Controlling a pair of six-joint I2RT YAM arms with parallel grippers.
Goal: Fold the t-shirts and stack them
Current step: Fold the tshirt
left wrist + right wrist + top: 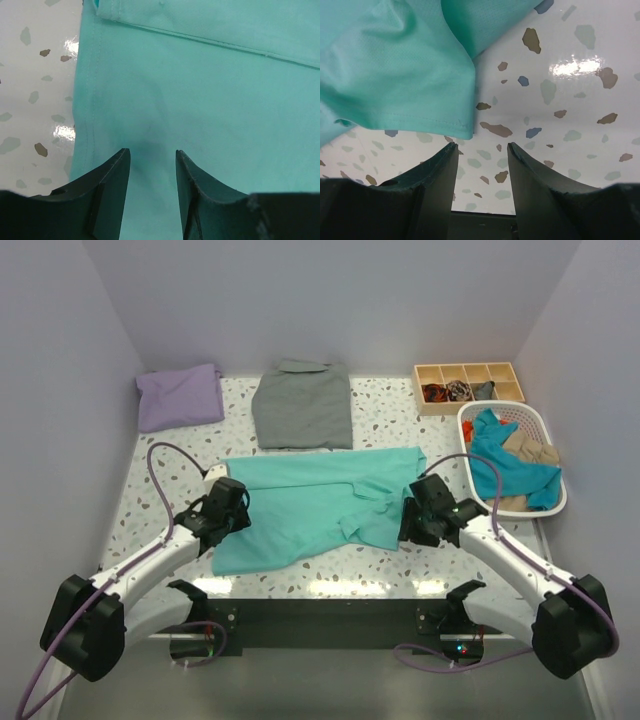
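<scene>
Turquoise t-shirt [310,508]: spread flat at the middle of the worktop [385,562], long axis running left to right, far edge folded over, right end rumpled; which end holds the neck cannot be told

Left claw [152,155]: over the shirt's left edge, tips down just above or on the cloth, jaws partly apart, no fold pinched between them
Right claw [482,146]: over bare worktop just beside the shirt's right sleeve hem, jaws partly apart, holding nothing

Arms: each reaches forward from its base at the near edge, wrist bent inward and down toward its own end of the shirt

Lavender t-shirt [180,397]: folded, far left corner
Grey shirt [303,405]: folded, far middle
White basket [545,427]: right side, clothes inside
Wooden tray [418,390]: behind the basket
</scene>
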